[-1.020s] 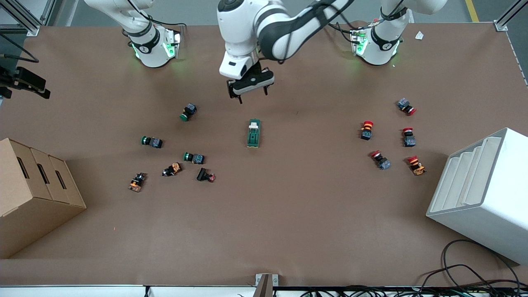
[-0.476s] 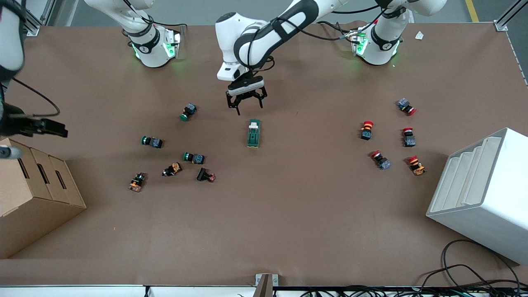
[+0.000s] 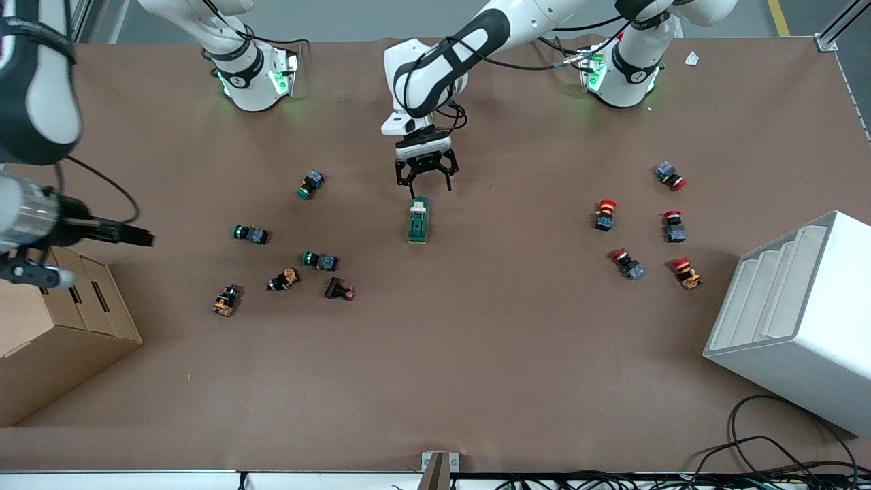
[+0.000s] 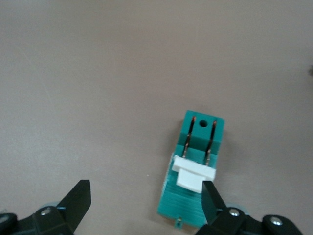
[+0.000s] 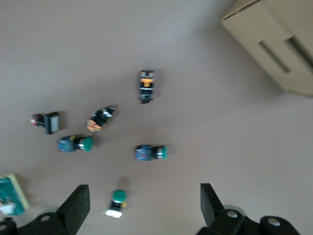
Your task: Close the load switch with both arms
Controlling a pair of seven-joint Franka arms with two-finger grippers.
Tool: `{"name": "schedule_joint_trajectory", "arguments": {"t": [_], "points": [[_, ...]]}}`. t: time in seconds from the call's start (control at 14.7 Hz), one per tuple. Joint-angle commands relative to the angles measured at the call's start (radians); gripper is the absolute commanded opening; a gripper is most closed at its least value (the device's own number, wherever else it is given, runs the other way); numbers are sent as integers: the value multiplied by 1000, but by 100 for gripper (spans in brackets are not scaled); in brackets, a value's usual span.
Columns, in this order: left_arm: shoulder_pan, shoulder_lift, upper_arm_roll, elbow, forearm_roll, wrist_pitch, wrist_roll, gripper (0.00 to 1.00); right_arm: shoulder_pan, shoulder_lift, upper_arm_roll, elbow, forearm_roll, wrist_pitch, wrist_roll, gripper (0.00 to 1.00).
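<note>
The load switch (image 3: 418, 219) lies flat near the table's middle, a dark-green block with a white lever (image 4: 193, 174) at the end nearer the robot bases. My left gripper (image 3: 423, 178) hangs open just above that end. In the left wrist view the left gripper (image 4: 145, 198) has one fingertip (image 4: 211, 196) over the switch's edge and the other over bare table. My right arm (image 3: 34, 102) is high over the cardboard box. My right gripper (image 5: 144, 200) is open and empty, far above a green-capped button (image 5: 117, 201). The switch (image 5: 11, 193) shows at that view's edge.
Green-capped and orange buttons (image 3: 320, 259) lie scattered toward the right arm's end, and red-capped buttons (image 3: 604, 214) toward the left arm's end. A cardboard box (image 3: 54, 327) and a white stepped bin (image 3: 796, 320) stand at the table's two ends. Cables (image 3: 769, 442) lie at the near edge.
My left gripper has come down and toward the load switch's lever end. My right arm has swung farther into view, above the cardboard box.
</note>
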Motion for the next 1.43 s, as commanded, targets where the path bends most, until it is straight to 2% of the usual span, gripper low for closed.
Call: {"name": "schedule_joint_trajectory", "arguments": {"t": [0.0, 0.34, 0.82, 1.02, 1.16, 1.36], "points": [[10, -13, 0, -43, 67, 6, -41, 100, 150, -10, -1, -59, 6, 71, 359, 100], [9, 36, 2, -43, 204, -3, -151, 100, 344, 62, -1, -59, 45, 159, 873, 100], [0, 59, 17, -45, 224, -40, -155, 100, 534, 259, -1, -49, 116, 399, 1398, 100], [0, 65, 17, -45, 226, -55, -153, 100, 569, 303, -1, -47, 116, 452, 1448, 100], [0, 77, 19, -45, 235, -57, -153, 100, 582, 325, 4, -47, 110, 455, 1402, 100], [-2, 99, 19, -55, 235, -98, -155, 100, 626, 337, 5, -56, 107, 467, 1110, 100]]}}
